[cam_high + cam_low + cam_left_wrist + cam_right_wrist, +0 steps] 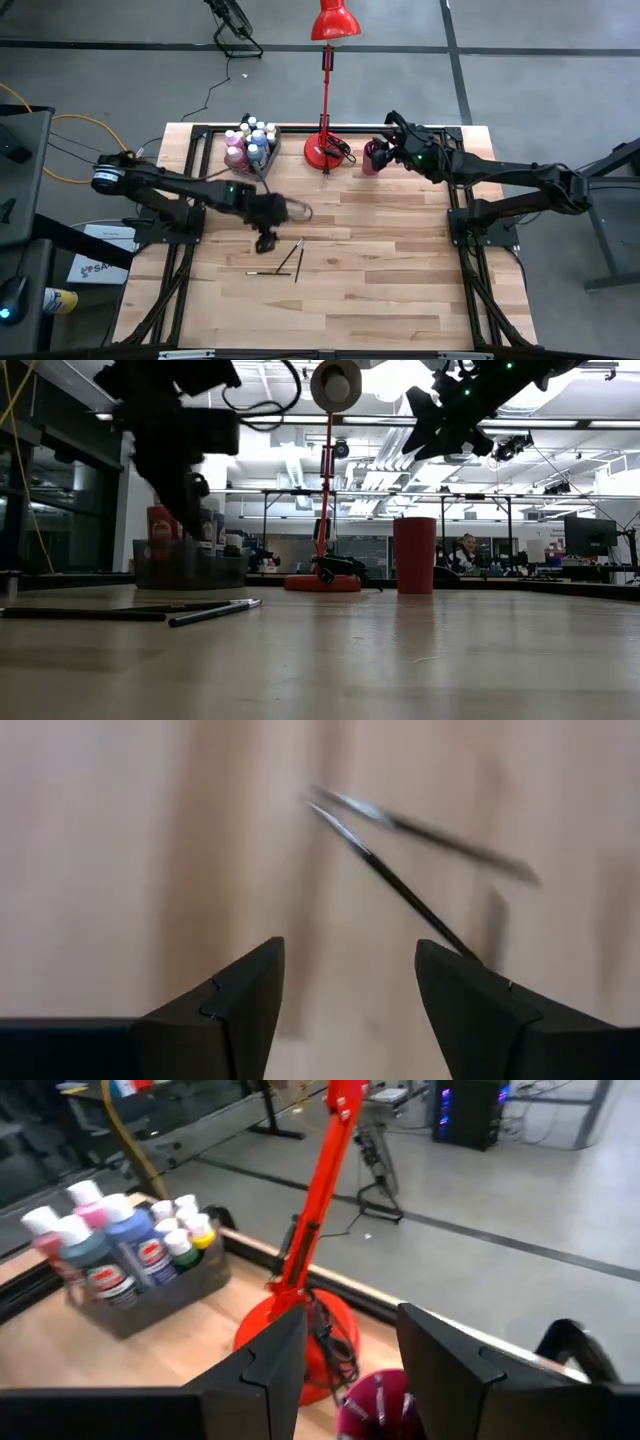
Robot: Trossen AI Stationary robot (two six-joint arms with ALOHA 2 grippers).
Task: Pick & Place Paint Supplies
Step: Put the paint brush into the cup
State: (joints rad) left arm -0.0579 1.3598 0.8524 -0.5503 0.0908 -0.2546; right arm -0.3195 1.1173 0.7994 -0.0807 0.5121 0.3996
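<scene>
High view: left gripper (266, 240) hovers mid-table, fingers spread and empty, just beside three brushes (285, 262) lying toward the near edge. Bottles (248, 143) sit in the bin (268, 150) by the far edge. Right gripper (385, 150), spread too, hangs over the cup (371, 160). Step looks like brush pickup; next it needs lowering astride one brush.
</scene>
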